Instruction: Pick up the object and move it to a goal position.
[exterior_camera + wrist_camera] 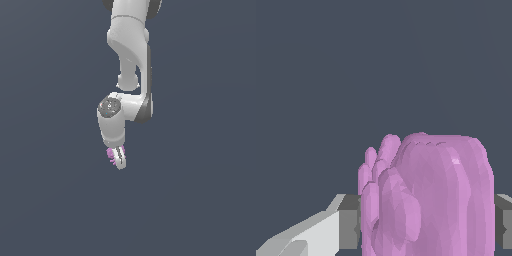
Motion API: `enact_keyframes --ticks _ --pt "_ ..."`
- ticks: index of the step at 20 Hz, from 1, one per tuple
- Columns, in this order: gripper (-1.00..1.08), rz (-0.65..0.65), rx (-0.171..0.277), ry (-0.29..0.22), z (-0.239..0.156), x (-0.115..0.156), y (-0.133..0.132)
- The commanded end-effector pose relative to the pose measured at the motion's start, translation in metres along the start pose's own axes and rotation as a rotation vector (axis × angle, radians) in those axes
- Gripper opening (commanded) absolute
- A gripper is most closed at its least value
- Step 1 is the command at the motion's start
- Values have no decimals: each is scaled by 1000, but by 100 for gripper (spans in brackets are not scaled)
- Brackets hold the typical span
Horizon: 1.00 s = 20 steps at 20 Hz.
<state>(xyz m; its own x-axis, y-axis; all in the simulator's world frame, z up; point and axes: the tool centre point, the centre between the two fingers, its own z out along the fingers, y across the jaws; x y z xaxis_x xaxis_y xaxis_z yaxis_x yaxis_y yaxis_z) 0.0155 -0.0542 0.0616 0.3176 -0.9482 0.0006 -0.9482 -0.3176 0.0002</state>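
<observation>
I have the claw (118, 159) closed on the pink lump (110, 153), which sits between the fingers (348, 220) below the wrist, so I'd carry it steadily, keeping the squeeze firm and avoiding jerks.

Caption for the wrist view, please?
Lumpy pink-purple object in the lower middle and right of the view, held between the white gripper's grey pads.

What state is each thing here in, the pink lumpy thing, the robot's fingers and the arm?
Pink lumpy object: held between the fingers.
Fingers: closed against the object's sides.
Gripper: shut on the object, pointing downward.
Arm: bent, reaching down from the top of the exterior view.
</observation>
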Motion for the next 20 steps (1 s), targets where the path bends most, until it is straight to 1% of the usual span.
enact_keyframes --ticks 1,12,16,20 --pt "-100 -2 0 -1 1 -1 -1" --pt "-100 0 1 0 -3 0 0" --pt "-100 0 1 0 -14 1 2" --pt "-100 0 1 0 -36 3 5"
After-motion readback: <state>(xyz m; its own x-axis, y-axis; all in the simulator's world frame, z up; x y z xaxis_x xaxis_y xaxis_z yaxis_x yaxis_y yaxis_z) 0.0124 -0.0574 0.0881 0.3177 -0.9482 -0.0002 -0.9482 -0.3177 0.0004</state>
